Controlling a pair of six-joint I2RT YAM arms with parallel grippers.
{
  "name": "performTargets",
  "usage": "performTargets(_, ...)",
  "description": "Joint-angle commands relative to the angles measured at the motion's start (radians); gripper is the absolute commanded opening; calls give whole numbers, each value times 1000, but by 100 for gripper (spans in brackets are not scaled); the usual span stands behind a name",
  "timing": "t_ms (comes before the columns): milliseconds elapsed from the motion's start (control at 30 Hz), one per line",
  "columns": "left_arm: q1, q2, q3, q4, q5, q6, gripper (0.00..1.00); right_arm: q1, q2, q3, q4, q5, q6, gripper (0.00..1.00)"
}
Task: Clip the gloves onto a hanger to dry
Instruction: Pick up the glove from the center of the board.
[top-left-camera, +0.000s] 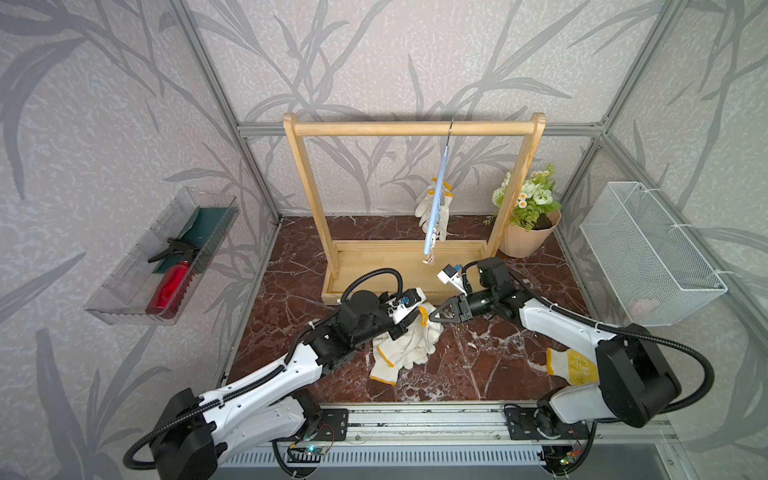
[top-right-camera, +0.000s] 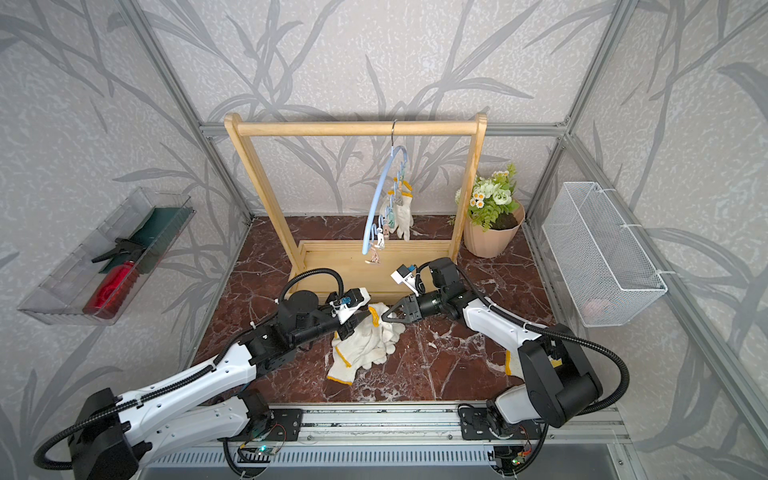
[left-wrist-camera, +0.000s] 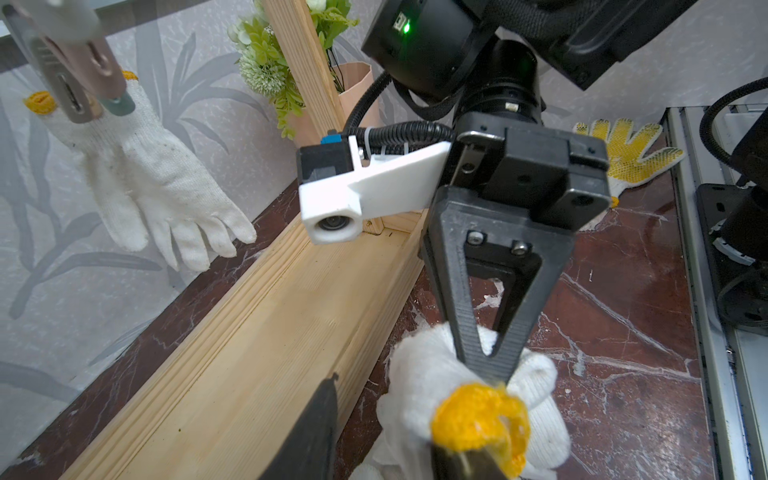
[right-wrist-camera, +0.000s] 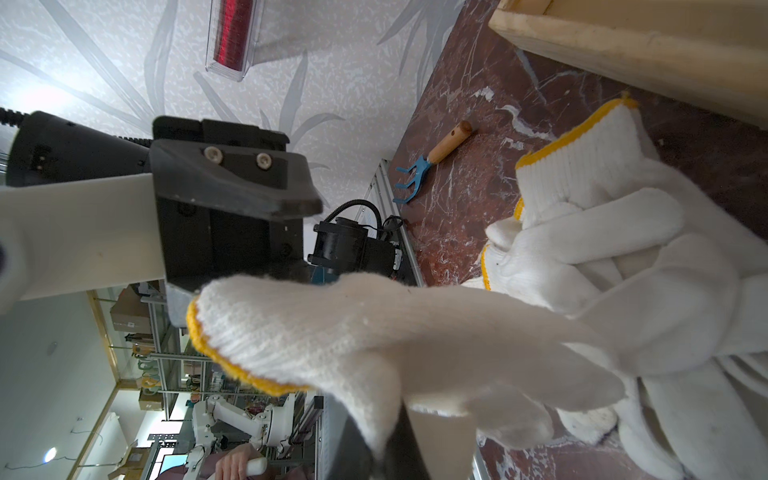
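Note:
Several white gloves with yellow-trimmed cuffs lie in a pile (top-left-camera: 399, 353) (top-right-camera: 361, 345) on the marble floor in front of the rack. My right gripper (top-left-camera: 432, 316) (right-wrist-camera: 374, 449) is shut on one glove (right-wrist-camera: 374, 332) near its cuff and holds that end raised off the pile. My left gripper (top-left-camera: 415, 322) (left-wrist-camera: 390, 419) faces it, jaws apart, with the yellow cuff edge (left-wrist-camera: 478, 419) against one finger. The blue hanger (top-left-camera: 434, 208) (top-right-camera: 380, 195) hangs edge-on from the rail, with a white glove (top-left-camera: 424, 205) (left-wrist-camera: 158, 178) clipped to it.
The wooden rack (top-left-camera: 411, 129) stands at the back, its base tray just behind both grippers. A flower pot (top-left-camera: 528, 232) sits at its right. A yellow-patterned glove (top-left-camera: 573, 368) lies by the right arm, and a small hand rake (right-wrist-camera: 432, 166) lies at the left. A wire basket (top-left-camera: 648, 253) and a clear tray (top-left-camera: 124, 291) hang on the side walls.

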Motion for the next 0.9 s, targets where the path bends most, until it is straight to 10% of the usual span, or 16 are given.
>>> performTargets(0, -3, -13, 43, 4, 78, 13, 35, 3, 17, -12, 73, -38, 34, 0)
performTargets(167, -4, 6, 55, -19, 127, -17, 0, 2, 19, -10, 96, -44, 47, 0)
performTargets(300, -3, 11, 49, -7, 131, -30, 0, 3, 16, -13, 116, -43, 58, 4)
performTargets(467, -3, 4, 49, -2, 48, -55, 0, -1, -57, -41, 127, 43, 3, 37)
performTargets(867, 5, 65, 263, -214, -295, -306, 0, 235, -428, -146, -77, 903, -541, 55)
